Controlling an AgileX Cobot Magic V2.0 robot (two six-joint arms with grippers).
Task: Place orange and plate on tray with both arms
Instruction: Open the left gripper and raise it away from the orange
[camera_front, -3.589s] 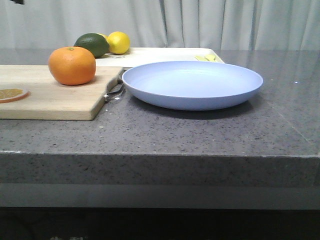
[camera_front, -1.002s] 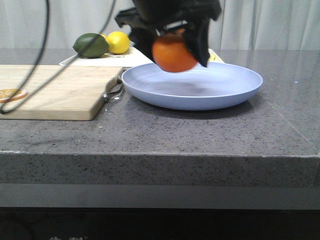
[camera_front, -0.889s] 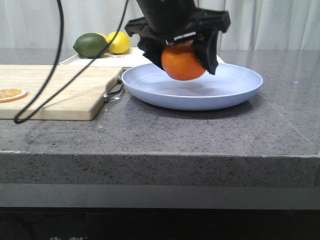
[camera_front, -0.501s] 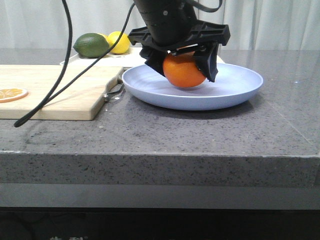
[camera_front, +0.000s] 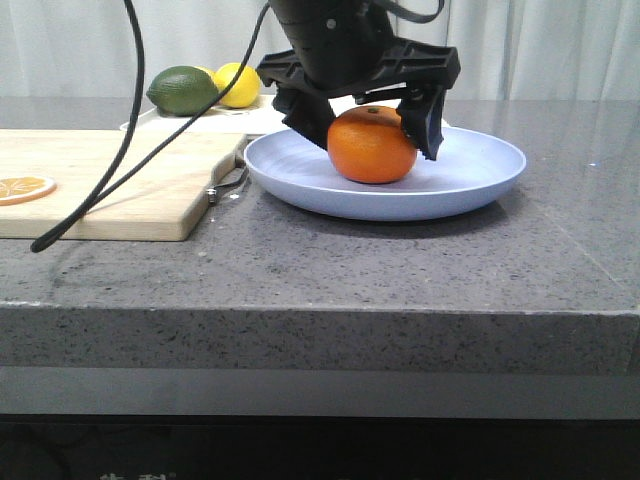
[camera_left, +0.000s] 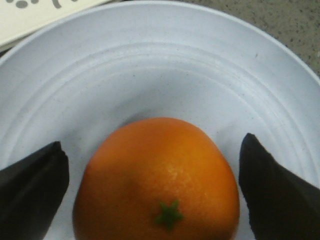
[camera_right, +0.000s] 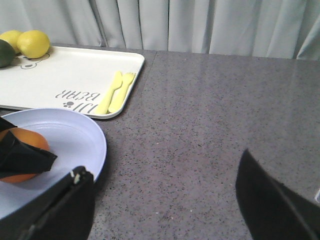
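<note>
Orange-skinned and round, the orange (camera_front: 372, 145) sits in the middle of the lavender-blue plate (camera_front: 470, 185), stem dot up, and the plate rests on the grey speckled surface (camera_front: 400, 270). The left gripper (camera_front: 365, 112) hangs over the fruit with its fingers (camera_left: 32, 187) spread wide; in the left wrist view a clear gap of plate shows on each side between fruit and pad, so nothing is gripped. The right gripper (camera_right: 160, 200) is apart from the plate, over bare surface, its fingers (camera_right: 55, 210) also wide open and empty.

The orange looks firm and slightly dimpled, so it should take a squeeze across its widest part, but being round it may roll once the plate tilts. The plate looks stiff, light and smooth, probably plastic; its shallow sloped rim offers the only hold, best pinched at the edge nearest the right arm, and it must stay level.

The cream tray (camera_right: 70, 80) lies just behind the plate, with a lemon (camera_right: 33, 43) and a dark green fruit (camera_front: 183, 89) at its far end and a yellow fork and knife (camera_right: 115, 92) near its right edge. Those utensils lie on the stretch closest to the plate and could get in the way of setting it down. The wooden cutting board (camera_front: 110, 190) with an orange slice (camera_front: 24, 187) lies to the left, a trailing black cable (camera_front: 120, 160) looping over it.
</note>
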